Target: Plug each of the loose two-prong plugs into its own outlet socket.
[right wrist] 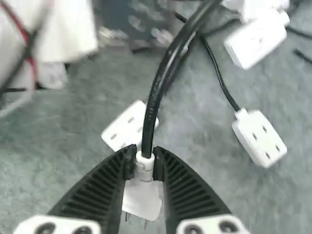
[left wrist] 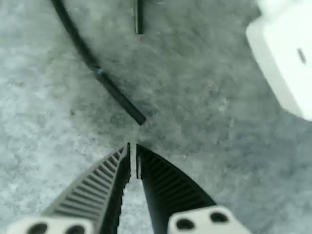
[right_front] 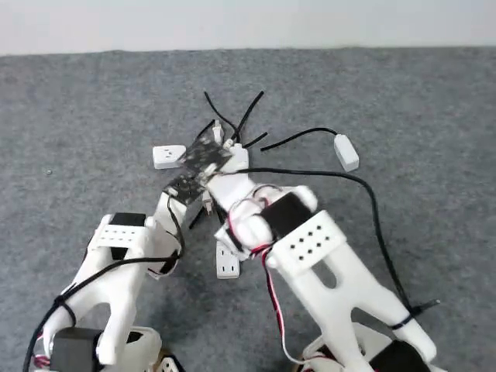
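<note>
Right gripper [right wrist: 144,155]: clamped on a white two-prong plastic plug [right wrist: 141,197] trailing a thick black cord [right wrist: 161,83]
Left gripper [left wrist: 132,152]: fingers pressed together on nothing, over the grey carpet-like table [left wrist: 209,126], near a loose black cable end [left wrist: 117,100]
Outlets: white rectangular plastic socket [right_front: 168,156] at 10 o'clock of table centre, second socket [right_front: 346,152] at 2 o'clock, third socket [right_front: 226,263] at 6 o'clock

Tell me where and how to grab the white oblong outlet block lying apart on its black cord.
Probably across its two long sides, from above: the white oblong outlet block lies flat on the grey carpet with bare floor along both flanks. Its thin black cord leaves one short end, so close on the middle, clear of it.
</note>
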Controlling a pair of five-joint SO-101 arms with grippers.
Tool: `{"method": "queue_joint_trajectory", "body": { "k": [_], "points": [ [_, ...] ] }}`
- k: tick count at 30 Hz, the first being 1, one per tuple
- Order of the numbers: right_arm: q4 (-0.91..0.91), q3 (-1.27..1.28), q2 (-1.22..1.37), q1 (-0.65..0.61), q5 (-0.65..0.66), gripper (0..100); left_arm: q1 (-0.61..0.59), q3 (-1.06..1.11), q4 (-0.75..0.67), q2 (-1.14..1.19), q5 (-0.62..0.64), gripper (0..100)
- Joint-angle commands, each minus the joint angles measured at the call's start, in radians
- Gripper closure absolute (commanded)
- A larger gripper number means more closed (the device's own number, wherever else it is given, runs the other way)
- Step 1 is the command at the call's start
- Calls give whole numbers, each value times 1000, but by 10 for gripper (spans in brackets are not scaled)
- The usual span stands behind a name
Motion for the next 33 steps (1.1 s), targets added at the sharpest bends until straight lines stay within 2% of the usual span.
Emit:
{"method": "queue_joint_trajectory", "body": {
  "k": [1, 5, 8, 13, 18, 21, 27, 33],
  "points": [
    [-56, -61, 30, -35, -14, 991, 84, 35, 17, -63, -81, 987],
    [-90, -61, 105, -53, -15, 991, 127, 110, 11, -176, -94, 987],
    [-114, -66, 160, -51, -17, 991, 129, 166, 15, -276, -150, 987],
    [-133, -69, 200, -48, -48, 991, 123, 245, 11, -450, -152, 987],
    [-142, -66, 206, -45, -43, 991, 87, 291, -37, -545, -34, 987],
    [-211, -18, 209, -25, -52, 991, 37, 291, -40, -563, -25, 987],
    [-401, 152, 196, 12, -180, 991, -17, 289, -95, -565, 92, 986],
    [-473, 265, 113, 7, -226, 991, -21, 288, -97, -566, 95, 985]
  ]
}}
